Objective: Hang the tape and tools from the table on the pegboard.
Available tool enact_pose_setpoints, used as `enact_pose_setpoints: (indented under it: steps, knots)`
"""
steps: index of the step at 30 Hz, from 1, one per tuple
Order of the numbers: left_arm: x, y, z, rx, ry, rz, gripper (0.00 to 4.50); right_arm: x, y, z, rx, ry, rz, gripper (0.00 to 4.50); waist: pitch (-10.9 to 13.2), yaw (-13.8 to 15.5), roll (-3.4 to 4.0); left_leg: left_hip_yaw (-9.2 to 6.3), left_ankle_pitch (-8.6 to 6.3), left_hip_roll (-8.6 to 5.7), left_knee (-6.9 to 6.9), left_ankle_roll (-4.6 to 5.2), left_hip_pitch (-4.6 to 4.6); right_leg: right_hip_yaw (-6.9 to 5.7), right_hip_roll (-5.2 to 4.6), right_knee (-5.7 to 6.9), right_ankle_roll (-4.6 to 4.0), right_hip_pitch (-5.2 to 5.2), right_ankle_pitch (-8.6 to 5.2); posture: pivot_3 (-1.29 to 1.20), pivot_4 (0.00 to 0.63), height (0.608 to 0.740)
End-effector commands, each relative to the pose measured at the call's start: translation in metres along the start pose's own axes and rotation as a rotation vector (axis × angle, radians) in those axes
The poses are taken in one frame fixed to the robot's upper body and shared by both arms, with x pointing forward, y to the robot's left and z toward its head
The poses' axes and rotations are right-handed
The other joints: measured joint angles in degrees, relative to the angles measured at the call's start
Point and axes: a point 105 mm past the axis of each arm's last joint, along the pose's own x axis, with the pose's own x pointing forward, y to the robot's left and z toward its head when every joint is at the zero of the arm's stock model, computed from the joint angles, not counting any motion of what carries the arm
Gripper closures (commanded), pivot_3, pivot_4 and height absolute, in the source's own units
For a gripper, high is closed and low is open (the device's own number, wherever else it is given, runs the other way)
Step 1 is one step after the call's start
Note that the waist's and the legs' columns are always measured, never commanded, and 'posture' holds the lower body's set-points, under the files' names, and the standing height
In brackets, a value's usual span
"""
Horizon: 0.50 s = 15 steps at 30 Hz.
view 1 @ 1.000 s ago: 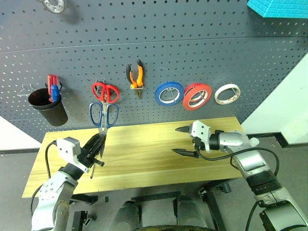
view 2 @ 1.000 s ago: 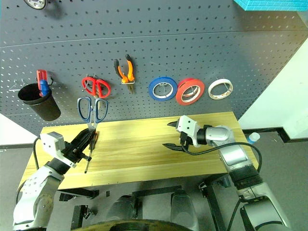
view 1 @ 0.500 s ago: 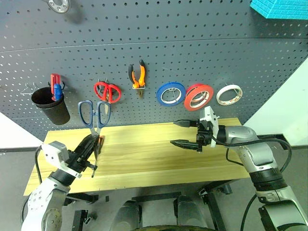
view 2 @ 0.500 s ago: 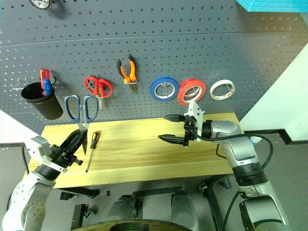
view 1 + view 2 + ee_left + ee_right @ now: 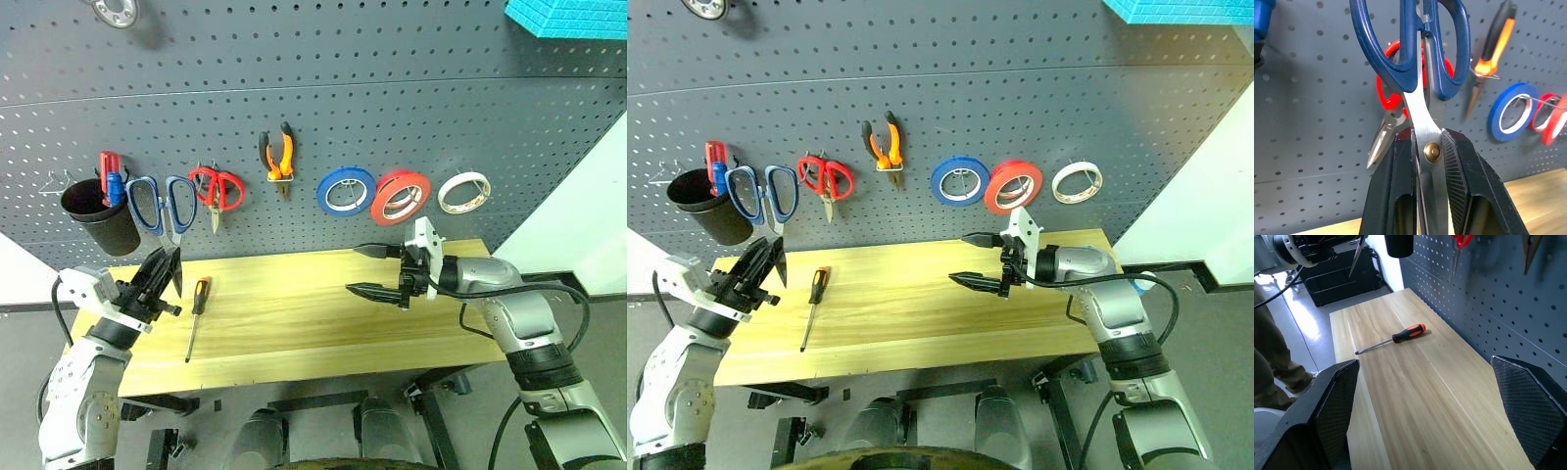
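Blue-handled scissors (image 5: pixel 150 204) clamped in left gripper (image 5: pixel 157 276) fingers, not yet hooked on pegboard (image 5: pixel 392 88) — screwdriver (image 5: pixel 196 311) left on worktop (image 5: pixel 313 313); right gripper (image 5: pixel 375 272) fingers apart, empty.

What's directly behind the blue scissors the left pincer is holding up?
Behind the blue scissors are the red-handled scissors hanging on the pegboard. Their hook and handle loops are mostly covered.
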Motion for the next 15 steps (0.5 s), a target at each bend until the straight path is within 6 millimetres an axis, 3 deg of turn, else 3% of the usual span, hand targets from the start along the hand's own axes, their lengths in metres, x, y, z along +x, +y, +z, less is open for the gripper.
enact_pose_setpoints:
  steps: [1,14,15]
  knots:
    - [0.007,0.001,0.005,0.029,-0.018,-0.015,3.85,-0.001,0.001,0.010,-0.041,-0.033,-0.012,0.00,0.0,-0.1,0.00,0.00,0.00,0.00,0.00,0.00,0.00,0.00,0.00,0.01,0.00,0.00,0.00,-0.05,0.036,0.738]
    - [0.019,0.004,-0.012,0.023,0.045,-0.030,3.85,-0.001,0.001,0.008,-0.042,-0.035,-0.032,0.00,-0.5,-0.3,-0.01,0.01,0.00,0.00,0.01,0.00,0.03,0.01,0.00,0.02,0.00,0.01,0.01,-0.06,0.030,0.738]
    - [0.019,0.004,-0.013,0.013,0.048,-0.034,3.59,0.000,0.001,0.007,-0.042,-0.034,-0.033,0.00,-0.5,-0.3,-0.01,0.01,0.00,0.00,0.00,0.00,0.04,0.01,0.00,0.02,0.00,0.01,0.01,-0.06,0.030,0.738]
